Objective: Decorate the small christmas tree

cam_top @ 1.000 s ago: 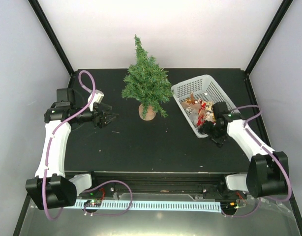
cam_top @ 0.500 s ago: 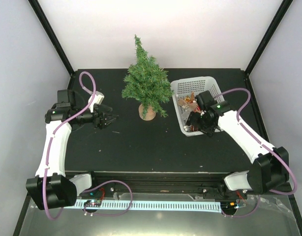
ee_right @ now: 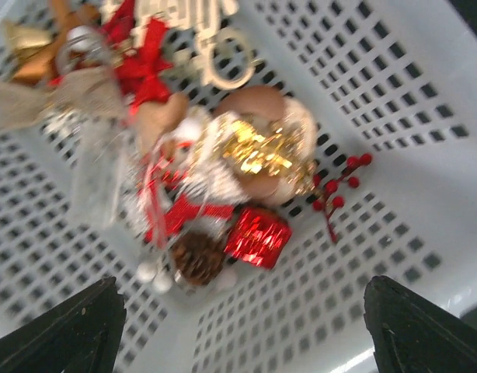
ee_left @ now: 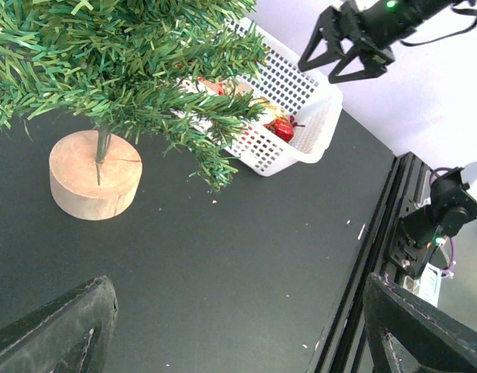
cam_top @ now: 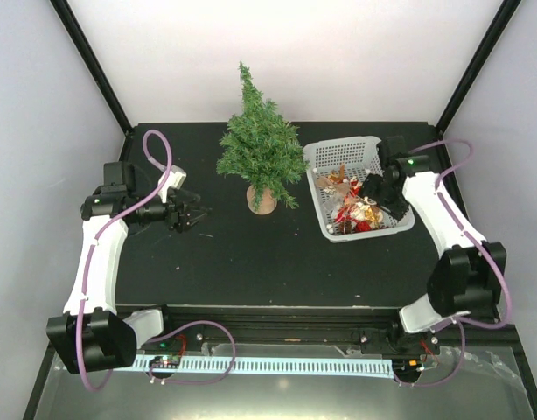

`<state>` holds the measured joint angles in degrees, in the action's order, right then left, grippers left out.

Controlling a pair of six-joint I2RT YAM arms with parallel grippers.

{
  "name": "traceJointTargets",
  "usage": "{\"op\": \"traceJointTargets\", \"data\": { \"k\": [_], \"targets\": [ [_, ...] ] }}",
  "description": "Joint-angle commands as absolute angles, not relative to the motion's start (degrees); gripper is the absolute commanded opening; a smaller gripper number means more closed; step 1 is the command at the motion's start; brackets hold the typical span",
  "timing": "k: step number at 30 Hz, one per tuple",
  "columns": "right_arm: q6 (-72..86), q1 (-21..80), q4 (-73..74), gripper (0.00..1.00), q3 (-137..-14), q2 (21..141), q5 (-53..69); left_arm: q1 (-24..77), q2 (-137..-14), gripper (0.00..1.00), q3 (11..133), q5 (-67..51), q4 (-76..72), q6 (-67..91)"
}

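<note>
Lab test cell: white walls [cam_top: 295,52], blk frame posts [cam_top: 89,61], blk table [cam_top: 251,262].

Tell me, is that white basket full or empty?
Partly full: a heap of ornaments lies in the basket, with bare mesh floor showing around it.

The small christmas tree [cam_top: 261,153] stands at the back middle of the bench [cam_top: 251,262]. Just to its right sits the basket [cam_top: 343,150], with a heap of ornaments [cam_top: 354,208] lying in it. The left gripper [cam_top: 194,213] hangs left of the tree, facing it. The right gripper [cam_top: 374,189] hangs over the basket's right side.
</note>
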<state>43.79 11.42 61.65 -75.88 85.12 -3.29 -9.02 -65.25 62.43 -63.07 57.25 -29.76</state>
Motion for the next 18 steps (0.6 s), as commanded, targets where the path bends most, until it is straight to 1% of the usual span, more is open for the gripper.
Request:
{"op": "traceJointTargets", "data": {
  "k": [1,7,13,18],
  "targets": [
    [41.34,6.87,58.82,0.84,-77.53,90.15,-1.69,-9.42,-64.39,0.87,62.07,-63.46,58.47,-30.56],
    [40.89,4.21,57.63,0.84,-77.84,94.87,-0.43,-9.41,-64.74,0.86,62.46,-62.93,59.19,-31.28],
    [41.36,3.83,53.44,0.84,-69.68,93.52,3.1,-9.41,-65.22,0.86,63.02,-62.35,59.76,-32.26],
    [40.71,3.86,51.07,0.84,-62.47,89.93,3.36,-9.42,-66.07,0.87,62.86,-62.48,59.84,-32.59]
  ]
}}
